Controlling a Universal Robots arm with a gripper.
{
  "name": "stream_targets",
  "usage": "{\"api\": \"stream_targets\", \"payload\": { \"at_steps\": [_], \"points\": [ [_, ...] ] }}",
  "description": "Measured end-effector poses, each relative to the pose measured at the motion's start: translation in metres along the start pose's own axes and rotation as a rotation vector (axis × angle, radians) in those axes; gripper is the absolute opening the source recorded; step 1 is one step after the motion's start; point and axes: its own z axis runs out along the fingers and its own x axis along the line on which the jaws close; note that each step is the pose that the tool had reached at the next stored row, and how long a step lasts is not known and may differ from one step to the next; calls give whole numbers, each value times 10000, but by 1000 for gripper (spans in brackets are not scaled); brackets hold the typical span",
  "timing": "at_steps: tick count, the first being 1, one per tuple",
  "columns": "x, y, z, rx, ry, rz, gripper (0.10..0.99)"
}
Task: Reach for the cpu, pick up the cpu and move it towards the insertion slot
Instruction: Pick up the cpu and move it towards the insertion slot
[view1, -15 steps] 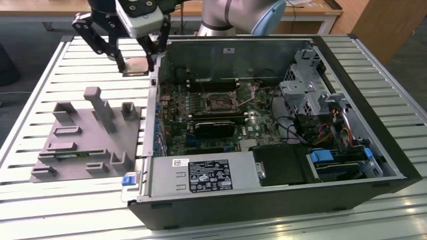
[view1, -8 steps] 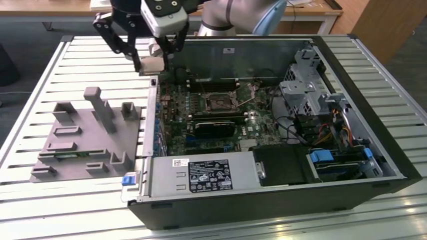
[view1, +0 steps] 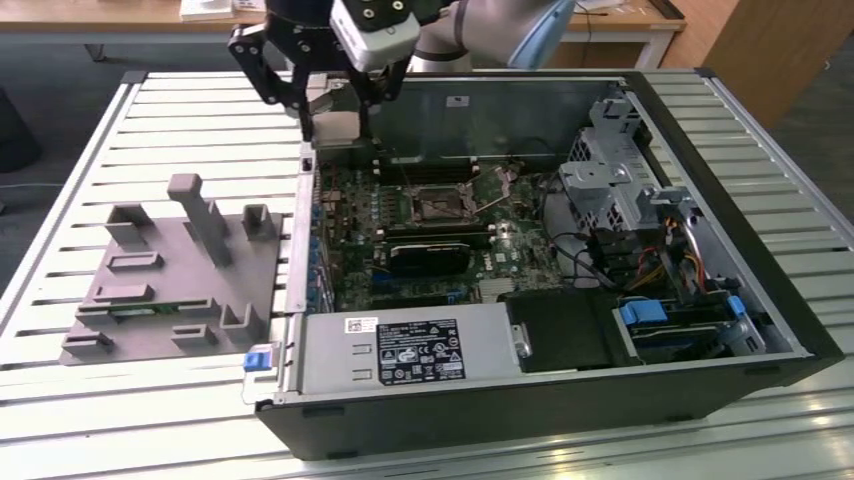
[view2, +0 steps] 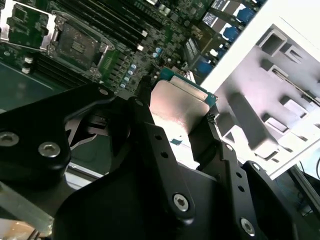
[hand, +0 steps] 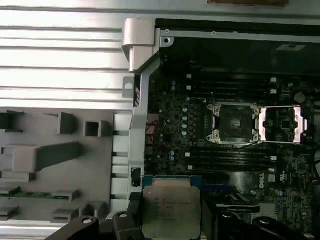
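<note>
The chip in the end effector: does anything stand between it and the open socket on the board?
Nothing visible does. The end effector holds the chip above the board, and the socket lies open, its frame flipped aside.

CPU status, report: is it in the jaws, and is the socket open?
Gripper shut on the cpu, held above the motherboard. Insertion slot open, retention frame flipped aside. Nothing seen blocking the socket.

Black jointed gripper (view2: 175, 107) links — silver screws, white camera box (view1: 378, 25), pale-blue-trimmed grey arm (view1: 514, 28)
</note>
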Motion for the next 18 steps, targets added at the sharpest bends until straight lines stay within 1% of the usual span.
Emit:
{"api": "stream_targets", "payload": {
  "at_steps": [18],
  "points": [
    [-504,88,10,1,-6,35,545]
  ]
}}
